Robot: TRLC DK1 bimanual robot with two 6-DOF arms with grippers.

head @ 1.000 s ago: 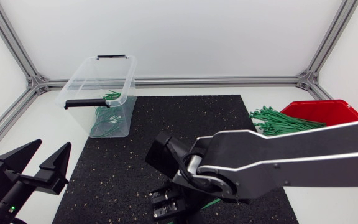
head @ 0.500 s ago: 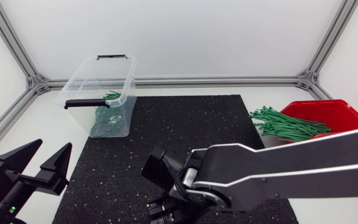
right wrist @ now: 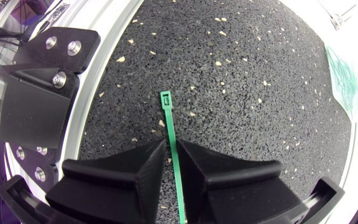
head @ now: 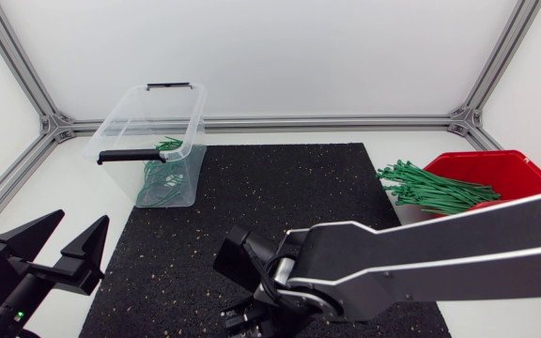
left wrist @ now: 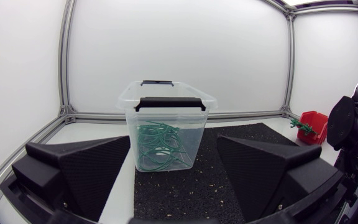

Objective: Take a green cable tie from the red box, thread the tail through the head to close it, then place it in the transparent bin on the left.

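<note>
Your right gripper (right wrist: 170, 152), low at the mat's (right wrist: 241, 74) 6 o'clock edge, pinches 1 green tie (right wrist: 169, 121) narrowly, its long axis pointing to 9 with the head out to the left; your left gripper (head: 84, 216) sits wide open at 8.

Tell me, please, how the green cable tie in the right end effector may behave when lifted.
The green cable tie is a thin strip, so probably light and springy; its head end may droop. Lying flat on the black mat, it should not roll. Pinched across its narrow width by the right end effector, it might twist.
</note>
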